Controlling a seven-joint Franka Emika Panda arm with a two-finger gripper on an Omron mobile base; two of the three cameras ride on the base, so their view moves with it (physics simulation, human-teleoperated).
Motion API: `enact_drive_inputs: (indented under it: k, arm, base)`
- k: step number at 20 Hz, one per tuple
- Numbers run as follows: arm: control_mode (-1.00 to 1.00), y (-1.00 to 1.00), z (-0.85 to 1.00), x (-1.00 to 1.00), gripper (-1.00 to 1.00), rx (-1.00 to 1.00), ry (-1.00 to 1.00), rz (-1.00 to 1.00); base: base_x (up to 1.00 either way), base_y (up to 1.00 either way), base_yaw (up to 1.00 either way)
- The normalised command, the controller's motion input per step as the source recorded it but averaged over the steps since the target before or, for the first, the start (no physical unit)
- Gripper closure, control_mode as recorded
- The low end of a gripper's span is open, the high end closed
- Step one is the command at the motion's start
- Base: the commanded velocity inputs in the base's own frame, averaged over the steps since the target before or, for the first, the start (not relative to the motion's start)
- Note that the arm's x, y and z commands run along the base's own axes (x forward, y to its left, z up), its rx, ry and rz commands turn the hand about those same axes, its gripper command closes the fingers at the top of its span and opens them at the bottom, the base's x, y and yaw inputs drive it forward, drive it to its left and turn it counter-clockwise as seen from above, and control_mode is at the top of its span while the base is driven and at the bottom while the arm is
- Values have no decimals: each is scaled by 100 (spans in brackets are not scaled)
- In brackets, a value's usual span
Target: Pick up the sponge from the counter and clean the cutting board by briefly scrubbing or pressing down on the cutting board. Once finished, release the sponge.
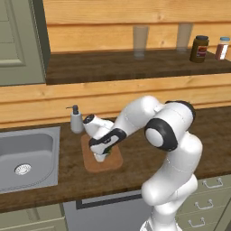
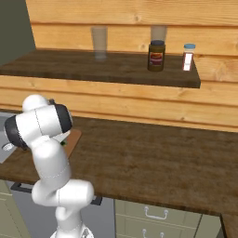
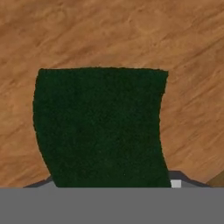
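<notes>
The cutting board (image 1: 116, 161) lies on the dark counter (image 1: 135, 173) just right of the sink. My gripper (image 1: 102, 156) points down onto its middle, shut on the sponge (image 1: 103, 157), of which a green edge peeks out under the hand. In the hand view the sponge (image 3: 100, 127) shows its dark green top, flat against the light wood of the cutting board (image 3: 109, 35), and runs down between my fingertips (image 3: 177, 182). A corner of the cutting board (image 2: 73, 138) shows behind the arm in the right base view.
A soap dispenser (image 1: 76, 119) stands at the board's far left corner, next to the grey sink (image 1: 27, 155). The upper shelf carries two glasses (image 1: 140, 40), a dark jar (image 1: 199, 48) and a shaker (image 1: 222, 48). Open counter (image 2: 153, 158) stretches to the right.
</notes>
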Motion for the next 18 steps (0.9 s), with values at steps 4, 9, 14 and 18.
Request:
enact_drive_inputs:
  k: [4,9,14,18]
  arm:
    - [-100,-48,-76,0,100,-7,-2,1]
    - [-100,-84,-2,-2,100,6,0,0]
    - [-100,-56,-71,-24,100,-6,0,0]
    - [-100,12,-85,0,100,-33,3,3]
  base:
    - [0,0,0]
    - [0,0,0]
    - [0,0,0]
    - [0,0,0]
